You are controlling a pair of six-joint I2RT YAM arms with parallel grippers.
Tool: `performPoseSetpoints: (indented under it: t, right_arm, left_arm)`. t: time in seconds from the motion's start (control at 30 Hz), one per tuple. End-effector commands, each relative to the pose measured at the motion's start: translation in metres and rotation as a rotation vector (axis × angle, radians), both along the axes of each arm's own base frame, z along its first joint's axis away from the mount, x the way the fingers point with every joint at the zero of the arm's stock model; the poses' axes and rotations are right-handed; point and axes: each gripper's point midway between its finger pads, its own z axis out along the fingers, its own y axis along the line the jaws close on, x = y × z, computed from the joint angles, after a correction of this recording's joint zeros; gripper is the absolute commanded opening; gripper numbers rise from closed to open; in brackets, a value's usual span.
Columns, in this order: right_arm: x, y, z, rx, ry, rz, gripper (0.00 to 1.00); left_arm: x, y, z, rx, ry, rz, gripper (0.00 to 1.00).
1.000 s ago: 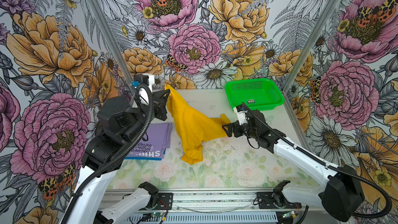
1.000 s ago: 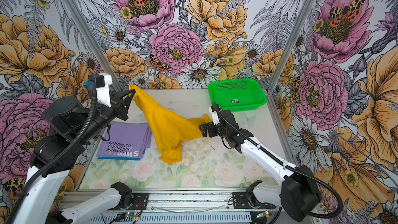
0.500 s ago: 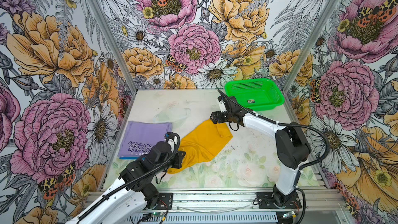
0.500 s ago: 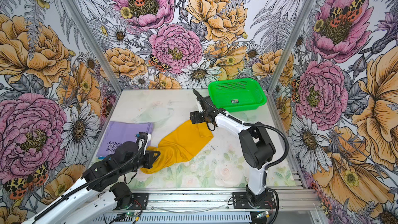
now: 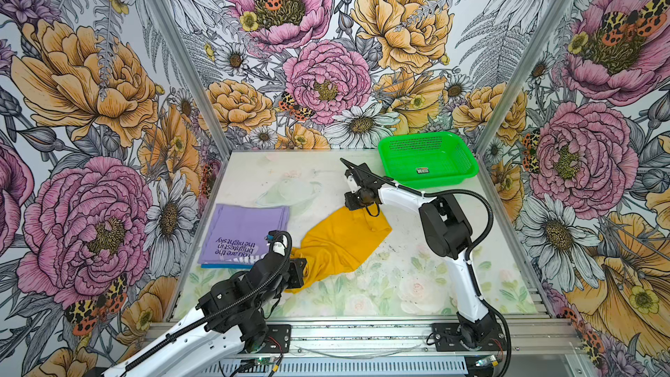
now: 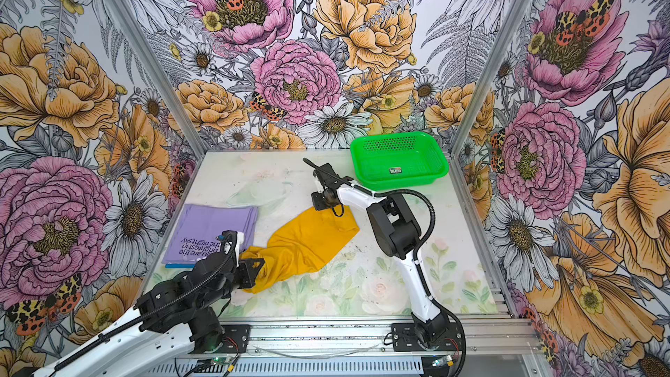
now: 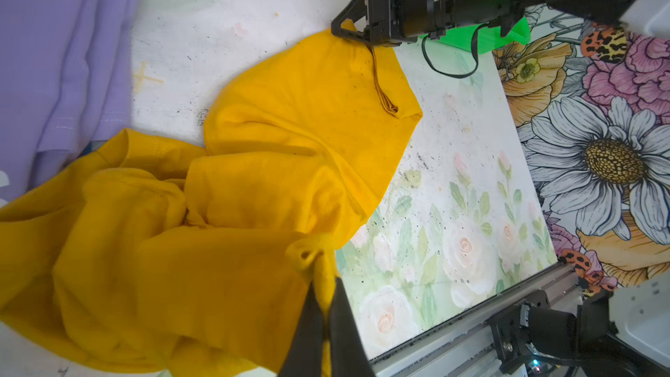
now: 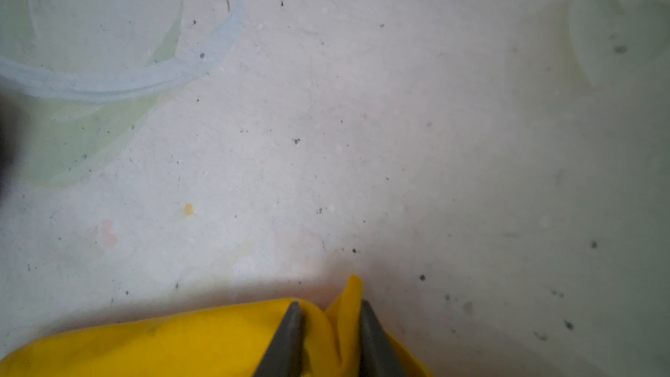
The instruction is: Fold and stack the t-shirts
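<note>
Left jaws: closed tight on a bunched edge of the yellow t-shirt [image 7: 275, 132]; my fingers [image 7: 342, 324] pinch the cloth at the shirt's near end.
Right jaws: narrow; a raised fold at the same shirt's far corner is caught between my fingers [image 8: 373, 342], low over the desk [image 5: 398, 284].
Yellow t-shirt: lies slantwise across the middle of the desk between my two arms in both top views [image 6: 308, 244]; its far part is fairly flat; its near part is crumpled around the left jaws.
Lavender t-shirt [image 5: 243, 230]: folded flat on the desk's left side; dark printed text on its near part; just beside the yellow one's crumpled end.
Blue t-shirt [image 5: 221, 266]: only a thin edge shows under the lavender one's near side.
Basket [image 5: 389, 161]: green mesh, at the desk's far right corner; well apart from the shirts.
</note>
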Motion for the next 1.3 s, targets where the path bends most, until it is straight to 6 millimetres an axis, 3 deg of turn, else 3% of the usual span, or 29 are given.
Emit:
performPoseSetpoints:
  t: [0.0,0.13,0.23,0.3,0.37,0.43,0.53,0.63,0.67,0.73,0.77,0.83,0.9,1.0,1.27]
  right_arm:
    - [0.011,0.011,0.051,0.042,-0.096,0.024,0.14]
    - [0.035,0.002,0.161,0.103,-0.328,0.017,0.13]
    - [0.049,-0.017,0.248,0.175,-0.482,-0.017,0.13]
    - [0.039,-0.029,0.297,0.197,-0.575,-0.017,0.13]
    - [0.013,-0.045,0.337,0.199,-0.653,-0.014,0.13]
    - [-0.019,-0.062,0.352,0.18,-0.686,-0.02,0.13]
    - [-0.076,-0.092,0.343,0.168,-0.673,-0.071,0.15]
    - [-0.124,-0.129,0.305,0.171,-0.616,-0.168,0.23]
    - [-0.137,-0.143,0.282,0.157,-0.583,-0.205,0.35]
    - [-0.157,-0.166,0.248,0.126,-0.534,-0.272,0.73]
    - [-0.165,-0.177,0.235,0.111,-0.518,-0.301,0.83]
    - [-0.173,-0.187,0.216,0.088,-0.483,-0.319,0.9]
    - [-0.171,-0.183,0.203,0.085,-0.434,-0.301,0.9]
    - [-0.157,-0.155,0.183,0.086,-0.326,-0.229,0.9]
    - [-0.079,-0.065,0.101,-0.006,-0.125,-0.047,0.86]
  left_arm:
    - [0.02,0.003,0.047,-0.017,-0.127,0.012,0.0]
    - [0.068,-0.004,0.118,-0.054,-0.225,-0.056,0.0]
    - [0.121,0.012,0.181,-0.081,-0.284,-0.044,0.0]
    - [0.138,0.028,0.225,-0.074,-0.372,-0.016,0.0]
    - [0.136,0.036,0.269,-0.08,-0.47,-0.009,0.0]
    - [0.127,0.039,0.289,-0.098,-0.515,-0.018,0.0]
    - [0.108,0.038,0.283,-0.146,-0.506,-0.038,0.0]
    - [0.084,0.036,0.251,-0.171,-0.47,-0.039,0.0]
    - [0.076,0.035,0.234,-0.176,-0.449,-0.041,0.0]
    - [0.065,0.029,0.201,-0.197,-0.396,-0.062,0.0]
    - [0.059,0.025,0.184,-0.214,-0.361,-0.079,0.0]
    - [0.052,0.015,0.147,-0.245,-0.274,-0.106,0.0]
    - [0.043,0.007,0.123,-0.27,-0.214,-0.121,0.0]
    - [0.029,0.001,0.101,-0.258,-0.186,-0.127,0.0]
    - [0.008,-0.003,0.073,-0.295,-0.124,-0.109,0.0]
